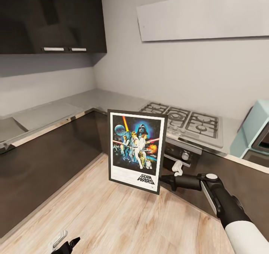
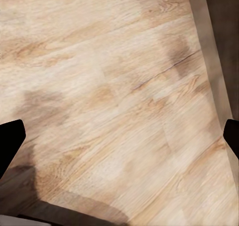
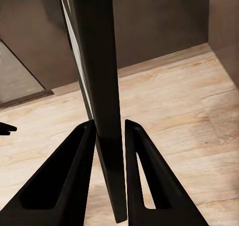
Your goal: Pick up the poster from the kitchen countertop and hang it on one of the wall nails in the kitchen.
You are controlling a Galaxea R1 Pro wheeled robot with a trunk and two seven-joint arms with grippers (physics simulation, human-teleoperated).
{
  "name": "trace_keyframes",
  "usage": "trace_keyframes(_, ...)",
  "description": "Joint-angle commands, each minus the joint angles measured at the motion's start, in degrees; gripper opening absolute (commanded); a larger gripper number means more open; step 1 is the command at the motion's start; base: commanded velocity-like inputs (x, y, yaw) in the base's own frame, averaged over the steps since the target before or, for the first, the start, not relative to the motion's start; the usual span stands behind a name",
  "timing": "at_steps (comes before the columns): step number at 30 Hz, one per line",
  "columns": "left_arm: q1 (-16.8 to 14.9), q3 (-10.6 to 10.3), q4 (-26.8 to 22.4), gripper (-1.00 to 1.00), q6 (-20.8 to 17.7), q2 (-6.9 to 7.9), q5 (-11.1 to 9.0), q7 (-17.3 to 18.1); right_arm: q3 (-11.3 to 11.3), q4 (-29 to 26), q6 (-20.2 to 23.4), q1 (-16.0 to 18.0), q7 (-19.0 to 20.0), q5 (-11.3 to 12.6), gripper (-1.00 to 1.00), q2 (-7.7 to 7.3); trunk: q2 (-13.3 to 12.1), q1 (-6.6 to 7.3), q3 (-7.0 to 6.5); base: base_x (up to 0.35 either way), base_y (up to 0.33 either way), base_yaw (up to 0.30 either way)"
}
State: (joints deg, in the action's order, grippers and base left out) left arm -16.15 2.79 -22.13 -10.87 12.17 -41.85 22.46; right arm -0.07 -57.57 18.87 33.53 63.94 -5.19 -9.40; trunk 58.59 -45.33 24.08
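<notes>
The Star Wars poster [image 1: 136,149] hangs upright in mid-air over the wood floor, its black frame and white border facing me. My right gripper [image 1: 163,180] is shut on the poster's lower right edge. In the right wrist view that edge [image 3: 102,86] runs between the two black fingers [image 3: 64,176], which press it from both sides. The glossy grey kitchen countertop [image 1: 86,101] wraps the corner behind the poster. My left gripper [image 1: 66,243] hangs low at the frame's lower left, open, with its fingertips [image 2: 10,138] far apart over bare floor.
A gas hob [image 1: 185,122] sits in the countertop behind the poster, with an oven knob [image 1: 184,156] below. A mint-green appliance [image 1: 254,132] stands at the right. Dark upper cabinets [image 1: 52,18] and a grey range hood [image 1: 201,16] hang on the pale walls. Dark cabinet fronts [image 1: 45,160] line the left.
</notes>
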Motion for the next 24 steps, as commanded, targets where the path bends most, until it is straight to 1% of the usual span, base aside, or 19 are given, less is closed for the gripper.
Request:
trace_keyframes(1, -0.02, 0.29, -0.02, 1.0, -0.61, -0.03, -0.43, 0.22, -0.02, -0.08, 0.63, 0.04, 0.31, -0.09, -1.0, -0.01, -0.37, 0.22, -0.12, 0.0, 0.0, 0.0)
trace_keyframes(16, -0.02, 0.29, -0.02, 1.0, -0.64, 0.0, -0.43, 0.22, -0.02, -0.08, 0.64, 0.02, 0.31, -0.07, -1.0, -0.01, -6.39, 3.52, -2.83, 0.0, 0.0, 0.0)
trace_keyframes(24, -0.02, 0.29, -0.02, 1.0, -0.64, 0.0, -0.43, 0.22, -0.02, -0.08, 0.64, 0.04, 0.32, -0.09, -1.0, -0.01, -9.6, 5.27, -4.78, 0.0, 0.0, 0.0)
